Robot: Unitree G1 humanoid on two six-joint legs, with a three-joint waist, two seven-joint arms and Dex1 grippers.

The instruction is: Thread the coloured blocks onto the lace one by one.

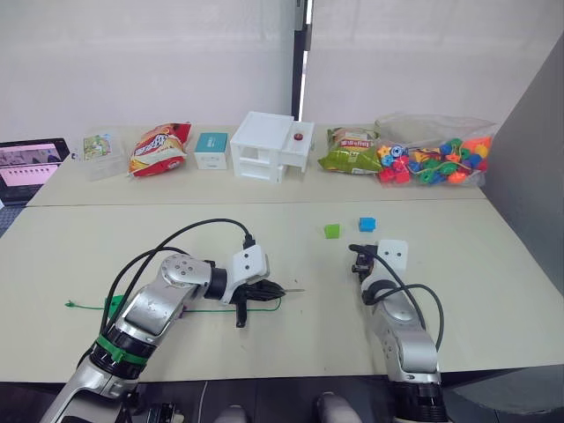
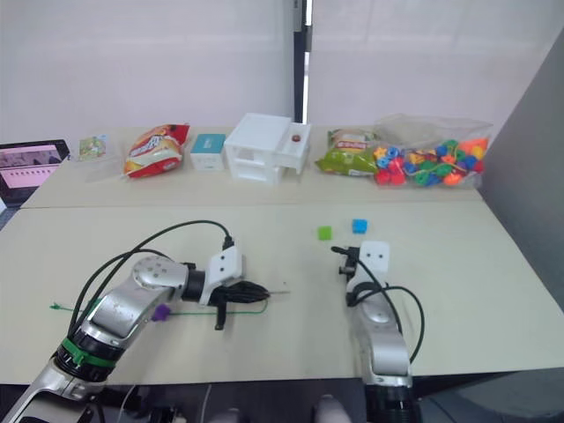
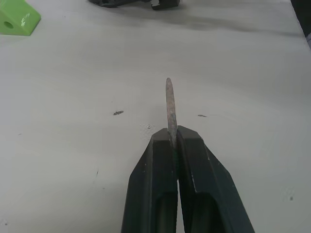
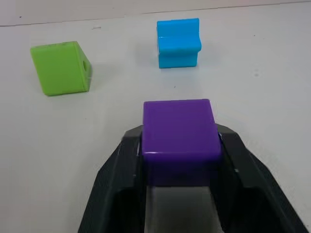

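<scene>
My left gripper is shut on the lace's stiff pale tip, which pokes out past the fingertips toward the right. From there the green lace trails left across the table to its knotted end. On that stretch lie a green block and a purple block. My right gripper is closing on another purple block, low over the table. Just beyond it lie a loose green block and a blue block.
On the far table stand a clear bag of coloured blocks, a white drawer box, snack bags and a teal box, with a laptop beyond the left edge. A seam runs between the two tables.
</scene>
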